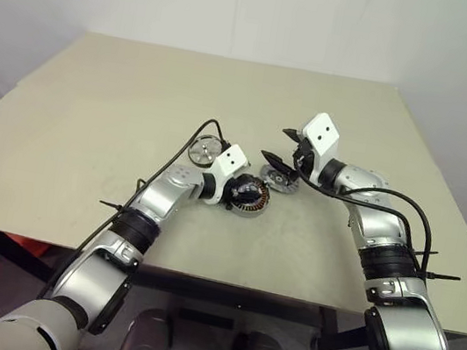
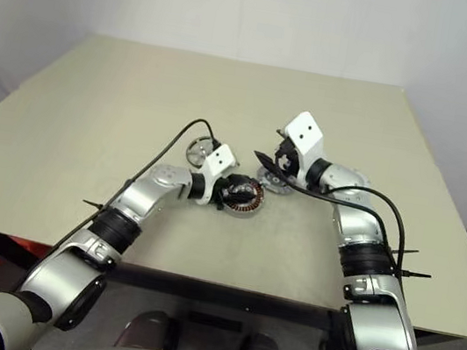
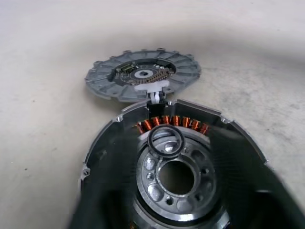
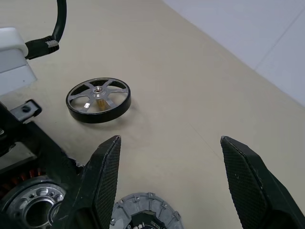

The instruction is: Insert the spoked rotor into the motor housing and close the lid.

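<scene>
Motor housing (image 1: 250,197) is lying flat on the table (image 1: 94,100), around the middle and toward the near edge, copper windings showing around the central hole. Left gripper (image 1: 242,194) is sitting right at it; its fingers are parted. Right gripper (image 4: 169,176) is hovering with fingers spread wide and nothing between them, above the lid (image 3: 143,76), which is lying just beside the housing on its right. Spoked rotor (image 4: 98,99) is resting flat on the housing's far-left side, near but apart, not yet inserted.

Handling judgement: the rotor is looking like rigid metal, fairly dense for its bulk, with a smooth dark rim that may slip. Best hold is likely across the rim, or on a spoke near the hub. It needs lowering square over the bore; a tilt could jam it or scuff the windings, which are the fragile part.
</scene>
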`<action>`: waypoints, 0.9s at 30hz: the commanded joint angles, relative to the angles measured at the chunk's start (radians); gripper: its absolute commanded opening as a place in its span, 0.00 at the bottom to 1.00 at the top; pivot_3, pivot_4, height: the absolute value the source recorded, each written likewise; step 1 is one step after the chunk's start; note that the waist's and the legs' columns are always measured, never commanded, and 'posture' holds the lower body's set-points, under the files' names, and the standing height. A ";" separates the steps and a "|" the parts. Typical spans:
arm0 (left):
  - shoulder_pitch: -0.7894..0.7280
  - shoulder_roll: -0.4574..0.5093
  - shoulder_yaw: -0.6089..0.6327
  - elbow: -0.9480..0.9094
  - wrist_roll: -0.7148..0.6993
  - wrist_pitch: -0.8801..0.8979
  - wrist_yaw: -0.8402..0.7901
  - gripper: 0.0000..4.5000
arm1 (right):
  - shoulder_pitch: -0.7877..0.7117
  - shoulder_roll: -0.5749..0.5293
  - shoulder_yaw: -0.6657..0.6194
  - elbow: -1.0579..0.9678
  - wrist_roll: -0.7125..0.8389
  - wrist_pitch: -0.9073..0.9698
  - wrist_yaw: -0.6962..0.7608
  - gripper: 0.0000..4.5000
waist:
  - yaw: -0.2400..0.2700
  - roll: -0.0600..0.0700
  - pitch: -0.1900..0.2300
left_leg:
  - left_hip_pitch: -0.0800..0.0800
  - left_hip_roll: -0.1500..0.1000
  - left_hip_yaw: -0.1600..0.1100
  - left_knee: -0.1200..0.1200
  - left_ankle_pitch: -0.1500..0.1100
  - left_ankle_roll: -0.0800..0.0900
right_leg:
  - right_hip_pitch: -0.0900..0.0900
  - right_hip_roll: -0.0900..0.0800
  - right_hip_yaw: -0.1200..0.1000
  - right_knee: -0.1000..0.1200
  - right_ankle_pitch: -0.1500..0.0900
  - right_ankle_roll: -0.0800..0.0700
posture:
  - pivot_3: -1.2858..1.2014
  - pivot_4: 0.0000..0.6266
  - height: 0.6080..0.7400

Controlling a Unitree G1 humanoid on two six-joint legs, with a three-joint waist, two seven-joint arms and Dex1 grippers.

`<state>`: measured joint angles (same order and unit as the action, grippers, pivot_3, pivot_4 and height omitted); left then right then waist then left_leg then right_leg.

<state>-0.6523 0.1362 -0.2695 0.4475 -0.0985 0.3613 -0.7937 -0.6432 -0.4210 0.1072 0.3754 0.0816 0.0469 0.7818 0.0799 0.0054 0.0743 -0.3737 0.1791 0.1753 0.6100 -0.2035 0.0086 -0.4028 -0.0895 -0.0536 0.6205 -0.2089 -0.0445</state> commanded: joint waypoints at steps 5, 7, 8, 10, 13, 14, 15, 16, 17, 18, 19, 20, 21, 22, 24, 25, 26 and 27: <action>0.009 0.026 0.054 -0.089 -0.033 0.008 0.004 0.57 | -0.022 0.004 -0.019 -0.028 0.012 -0.010 -0.004 0.84 | 0.000 0.000 0.000 | 0.000 0.000 0.000 -0.001 0.000 0.000 | 0.000 0.000 0.000 0.000 0.000 0.000 | 0.52 0.00 1.00; 0.021 0.040 0.077 -0.116 -0.043 0.013 0.017 0.57 | -0.022 0.006 -0.017 -0.024 0.011 -0.012 -0.003 0.84 | -0.001 0.000 0.000 | 0.000 0.000 0.000 -0.001 0.000 0.000 | 0.000 0.000 0.000 0.000 0.000 0.000 | 0.52 0.00 1.00; 0.030 0.047 0.089 -0.131 -0.047 0.014 0.025 0.57 | -0.021 0.008 -0.015 -0.024 0.012 -0.012 -0.001 0.84 | -0.001 0.000 0.000 | 0.000 0.000 0.000 -0.001 0.000 0.000 | 0.000 0.000 0.000 -0.001 0.000 0.000 | 0.52 0.00 1.00; 0.043 0.054 0.112 -0.158 -0.057 0.017 0.043 0.57 | -0.018 0.009 -0.011 -0.026 0.010 -0.011 0.004 0.84 | -0.001 0.000 0.000 | 0.000 0.000 0.000 -0.002 0.000 0.000 | 0.000 0.000 0.000 -0.001 0.000 0.000 | 0.52 0.00 1.00; 0.059 0.065 0.167 -0.201 -0.077 0.023 0.087 0.57 | -0.005 0.012 0.001 -0.039 0.013 0.006 0.019 0.84 | -0.001 0.000 0.000 | 0.000 0.000 0.000 -0.002 0.000 0.000 | 0.000 0.000 0.000 -0.001 0.000 0.000 | 0.52 0.00 1.00; 0.062 0.069 0.177 -0.210 -0.080 0.025 0.097 0.57 | -0.002 0.014 0.003 -0.042 0.014 0.011 0.022 0.84 | -0.001 0.000 0.000 | 0.000 0.000 0.000 -0.002 0.000 0.000 | 0.000 0.000 0.000 -0.001 0.000 0.000 | 0.52 0.00 1.00; 0.069 0.079 0.198 -0.219 -0.083 0.027 0.115 0.57 | 0.011 0.015 0.013 -0.056 0.010 0.019 0.028 0.84 | -0.001 0.000 0.000 | 0.000 0.000 0.000 -0.002 0.000 0.000 | 0.000 0.000 0.000 -0.001 0.000 0.000 | 0.52 0.00 1.00; 0.077 0.089 0.216 -0.228 -0.085 0.030 0.129 0.57 | 0.023 0.015 0.023 -0.071 0.006 0.027 0.036 0.84 | -0.001 0.000 0.000 | 0.000 0.000 0.000 -0.002 0.000 0.000 | 0.000 0.000 0.000 -0.001 0.000 0.000 | 0.52 0.00 1.00; 0.092 0.103 0.236 -0.241 -0.089 0.035 0.143 0.57 | 0.039 0.015 0.035 -0.092 0.003 0.039 0.043 0.84 | -0.002 0.000 0.000 | 0.000 0.000 0.000 -0.002 0.000 0.000 | 0.000 0.000 0.000 -0.002 0.000 0.000 | 0.52 0.00 1.00; 0.106 0.118 0.252 -0.255 -0.092 0.039 0.152 0.57 | 0.053 0.013 0.045 -0.113 0.003 0.054 0.052 0.84 | -0.003 0.000 0.000 | 0.000 0.000 0.000 -0.003 0.000 0.000 | 0.000 0.000 0.000 -0.002 0.000 0.000 | 0.52 0.00 1.00; 0.126 0.136 0.267 -0.274 -0.096 0.046 0.157 0.57 | 0.067 0.006 0.055 -0.137 0.004 0.070 0.065 0.84 | -0.005 0.000 0.000 | 0.000 0.000 0.000 -0.004 0.000 0.000 | 0.000 0.000 0.000 -0.002 0.000 0.000 | 0.52 0.00 1.00; 0.144 0.153 0.280 -0.292 -0.100 0.053 0.162 0.57 | 0.078 -0.003 0.062 -0.156 0.003 0.082 0.078 0.84 | -0.007 0.000 0.000 | 0.000 0.000 0.000 -0.004 0.000 0.000 | 0.000 0.000 0.000 -0.003 0.000 0.000 | 0.52 0.00 1.00; 0.165 0.170 0.296 -0.310 -0.104 0.060 0.167 0.57 | 0.085 -0.013 0.066 -0.169 0.001 0.092 0.088 0.84 | -0.008 0.000 0.000 | 0.000 0.000 0.000 -0.005 0.000 0.000 | -0.001 0.001 0.000 -0.003 0.000 0.000 | 0.52 0.00 1.00; 0.188 0.188 0.312 -0.329 -0.109 0.067 0.172 0.57 | 0.090 -0.025 0.068 -0.175 -0.007 0.097 0.091 0.84 | -0.008 0.000 0.000 | 0.000 0.000 0.000 -0.005 0.000 0.000 | -0.001 0.001 0.000 -0.004 0.000 0.000 | 0.52 0.00 1.00; 0.223 0.211 0.336 -0.357 -0.117 0.079 0.184 0.57 | 0.092 -0.043 0.070 -0.174 -0.022 0.102 0.090 0.84 | -0.008 0.000 0.000 | 0.000 0.000 0.000 -0.006 0.000 0.000 | -0.001 0.001 0.000 -0.004 0.000 0.000 | 0.52 0.00 1.00; 0.236 0.219 0.343 -0.367 -0.120 0.084 0.190 0.58 | 0.092 -0.050 0.072 -0.174 -0.027 0.101 0.090 0.79 | -0.008 0.000 0.000 | 0.000 0.000 0.000 -0.006 0.000 0.000 | -0.001 0.000 0.000 -0.005 0.000 0.000 | 0.52 0.00 1.00; 0.247 0.223 0.348 -0.376 -0.124 0.089 0.195 0.58 | 0.092 -0.055 0.073 -0.174 -0.029 0.100 0.092 0.75 | -0.006 0.000 0.000 | 0.000 0.000 0.000 -0.006 0.000 0.000 | -0.001 0.001 0.000 -0.005 0.000 0.000 | 0.52 0.00 1.00; 0.266 0.225 0.354 -0.389 -0.127 0.093 0.202 0.58 | 0.092 -0.057 0.073 -0.174 -0.029 0.100 0.093 0.70 | -0.006 0.000 0.000 | 0.000 0.000 0.000 -0.006 0.000 -0.001 | 0.000 0.001 0.000 -0.005 0.000 0.000 | 0.52 0.00 1.00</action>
<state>-0.3824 0.3579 0.0717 0.1208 -0.2042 0.4519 -0.6005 -0.5365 -0.4729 0.1873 0.2525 0.0519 0.1524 0.8712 0.0742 0.0054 0.0746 -0.3737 0.1791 0.1754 0.6044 -0.2032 0.0080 -0.4030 -0.0890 -0.0540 0.6157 -0.2091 -0.0443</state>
